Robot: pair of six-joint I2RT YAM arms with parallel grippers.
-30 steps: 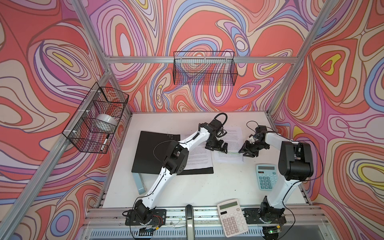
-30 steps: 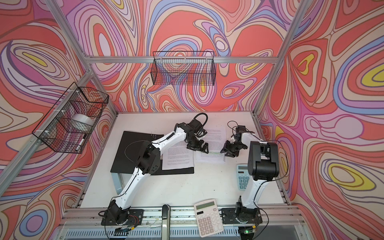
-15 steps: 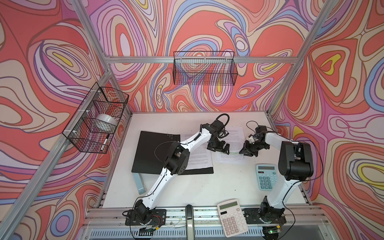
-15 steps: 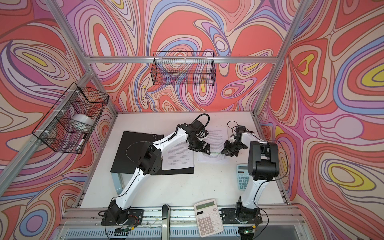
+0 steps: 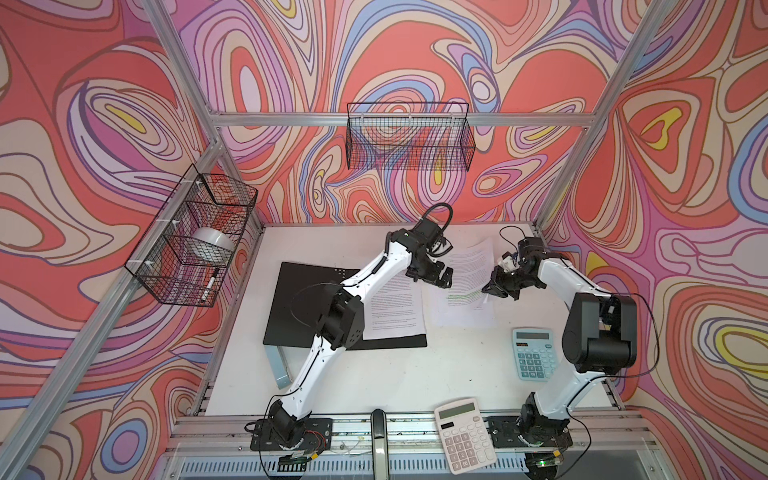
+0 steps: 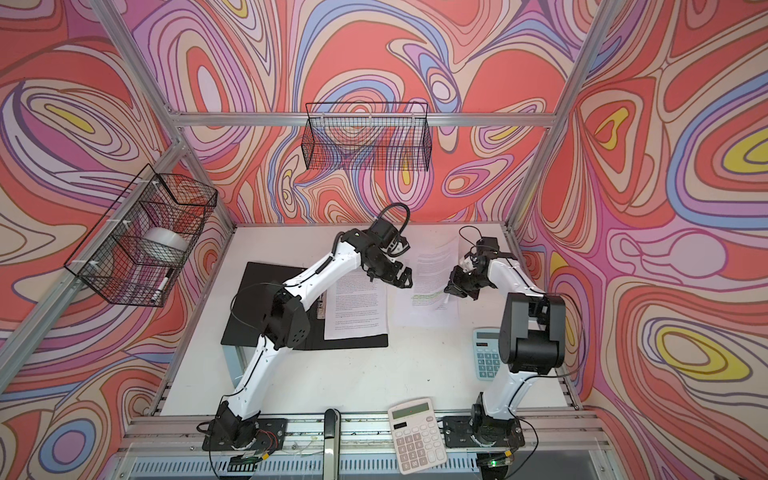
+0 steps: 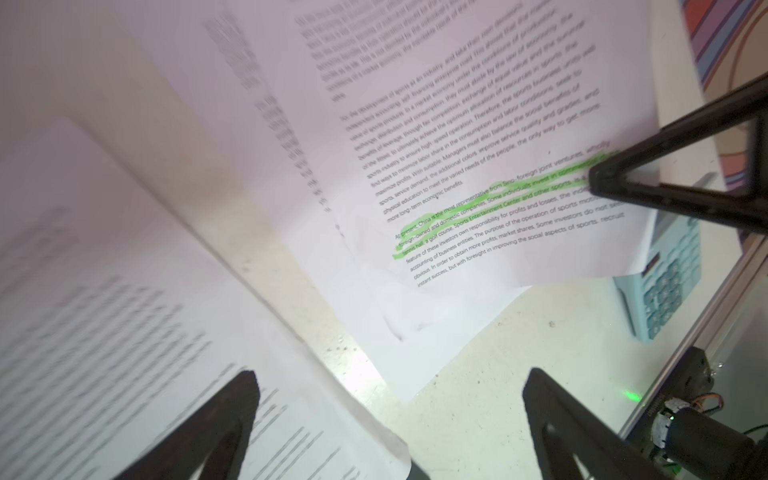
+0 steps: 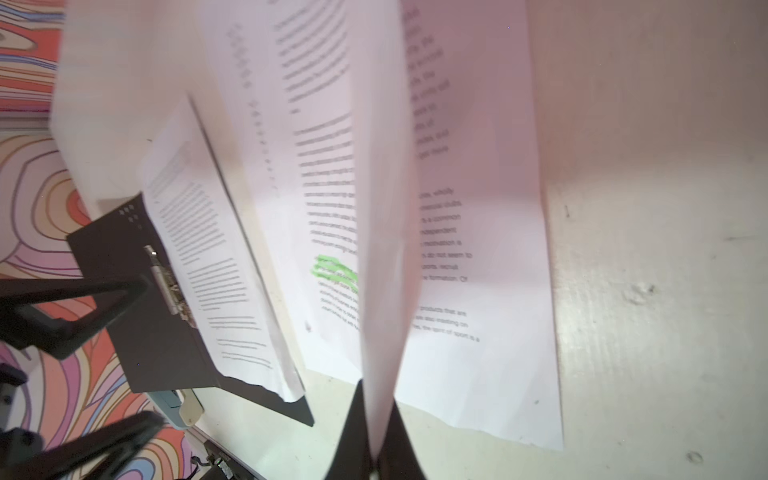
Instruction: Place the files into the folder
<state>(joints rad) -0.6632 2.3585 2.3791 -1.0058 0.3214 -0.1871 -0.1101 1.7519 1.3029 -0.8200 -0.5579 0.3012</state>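
Note:
The folder (image 5: pixel 307 299) (image 6: pixel 257 291) lies open on the table, black inside up, with its metal clip (image 8: pixel 166 282) along the spine. One of the files (image 5: pixel 395 311) (image 6: pixel 357 307) rests on its right half. To the right lie loose files, the top one with green highlighted lines (image 5: pixel 465 291) (image 7: pixel 478 166). My right gripper (image 5: pixel 496 286) (image 8: pixel 376 399) is shut on that sheet's right edge, and the paper (image 8: pixel 382 208) rises between the jaws. My left gripper (image 5: pixel 440 276) (image 7: pixel 392 378) hovers open over the gap between the folder's sheet and the loose sheets, holding nothing.
A pale blue calculator (image 5: pixel 534 353) (image 7: pixel 665 282) lies on the right of the table, near the right arm. A white calculator (image 5: pixel 465 434) sits on the front rail. Wire baskets (image 5: pixel 195 237) (image 5: pixel 409 137) hang on the left and back walls.
My right gripper's jaws have closed onto the highlighted sheet's edge. The left gripper has stayed open and risen away from the loose sheets.

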